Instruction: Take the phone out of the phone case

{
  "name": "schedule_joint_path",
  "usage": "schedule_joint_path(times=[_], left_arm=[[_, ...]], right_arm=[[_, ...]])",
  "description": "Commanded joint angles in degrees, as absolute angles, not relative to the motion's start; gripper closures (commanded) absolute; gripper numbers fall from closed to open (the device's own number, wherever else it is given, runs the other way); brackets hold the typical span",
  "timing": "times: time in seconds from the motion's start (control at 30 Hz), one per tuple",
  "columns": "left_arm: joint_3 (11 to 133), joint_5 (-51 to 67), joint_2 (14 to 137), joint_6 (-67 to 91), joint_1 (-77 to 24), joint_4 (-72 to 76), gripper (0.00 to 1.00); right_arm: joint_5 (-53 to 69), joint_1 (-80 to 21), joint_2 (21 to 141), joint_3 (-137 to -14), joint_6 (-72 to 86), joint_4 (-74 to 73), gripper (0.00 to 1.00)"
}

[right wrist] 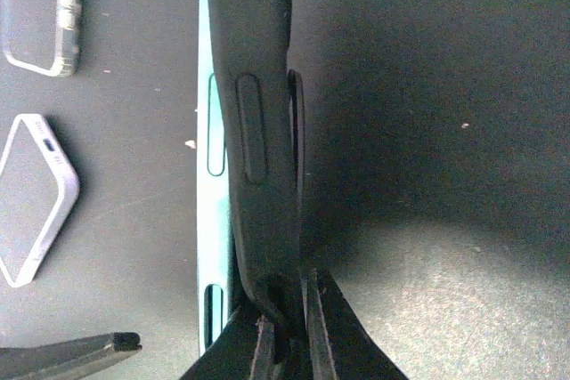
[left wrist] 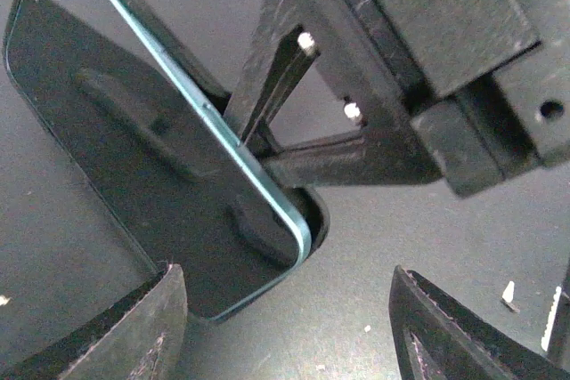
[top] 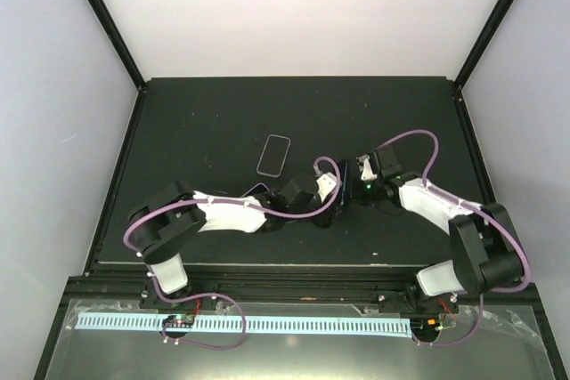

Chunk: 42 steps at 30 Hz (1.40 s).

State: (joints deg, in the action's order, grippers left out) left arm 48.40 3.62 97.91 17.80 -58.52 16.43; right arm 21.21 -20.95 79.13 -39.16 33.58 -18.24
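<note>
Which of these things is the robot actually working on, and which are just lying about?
On the job: teal-edged phone, its dark case, right claw pinching the case, left claw open beside it.
Lying about: white-rimmed phone, clear case.

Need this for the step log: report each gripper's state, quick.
Left gripper: open, a corner of the phone between its fingers, not clamped.
Right gripper: shut on the edge of the phone case.

- Overhead: bright, even light; white walls (top: pixel 294 15) nearly washed out.
- Right wrist: deep shadow at 2 o'clock, pale glare on counter (right wrist: pixel 427 291) at 5 o'clock.
</note>
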Motion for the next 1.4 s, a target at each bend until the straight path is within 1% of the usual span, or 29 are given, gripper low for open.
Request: schedule_joint_path(times=[0.0,0.17,0.33,0.47,0.5,0.57,0.63,0.73,1.0,1.27,1.37], left_arm=[[52.75,1.65,101.67,16.45,-58.99,18.00,0.37],[54.50,-1.55,104.04,15.04,-58.97,16.49,0.45],[57.15,-5.79,106.35,13.88,-58.97,12.34,0.52],[57.32,-7.69,107.37,13.53,-58.97,12.59,0.52],[57.39,-8.18,107.60,13.52,-58.97,12.60,0.51],[57.48,-10.42,107.75,14.28,-59.04,12.49,0.44],[57.40,-12.41,107.75,14.93,-59.05,12.52,0.43],[57.40,-15.88,107.52,15.48,-59.06,12.25,0.45],[59.07,-20.32,107.74,15.64,-58.97,10.77,0.59],[57.67,-28.36,105.59,15.00,-58.89,10.49,0.66],[57.75,-31.74,105.84,14.80,-58.73,9.48,0.64]], right_arm=[[22.37,-20.30,83.25,-42.82,34.37,-17.99,0.99],[24.43,-20.20,86.30,-43.47,34.21,-17.82,0.99],[25.54,-20.21,85.63,-43.40,34.10,-17.76,0.99],[26.17,-20.20,84.43,-42.98,34.10,-17.59,0.99],[26.58,-20.21,84.20,-42.98,34.10,-17.58,0.99],[27.51,-20.21,83.67,-43.01,34.47,-17.41,0.99],[28.90,-20.20,83.27,-42.98,34.72,-17.40,0.99],[29.96,-20.21,82.26,-42.83,34.70,-17.23,0.99],[31.63,-20.21,79.27,-41.50,33.46,-16.70,0.99],[34.13,-20.15,79.91,-41.96,31.10,-17.82,0.99],[36.42,-20.22,81.00,-42.27,31.07,-17.80,0.99]])
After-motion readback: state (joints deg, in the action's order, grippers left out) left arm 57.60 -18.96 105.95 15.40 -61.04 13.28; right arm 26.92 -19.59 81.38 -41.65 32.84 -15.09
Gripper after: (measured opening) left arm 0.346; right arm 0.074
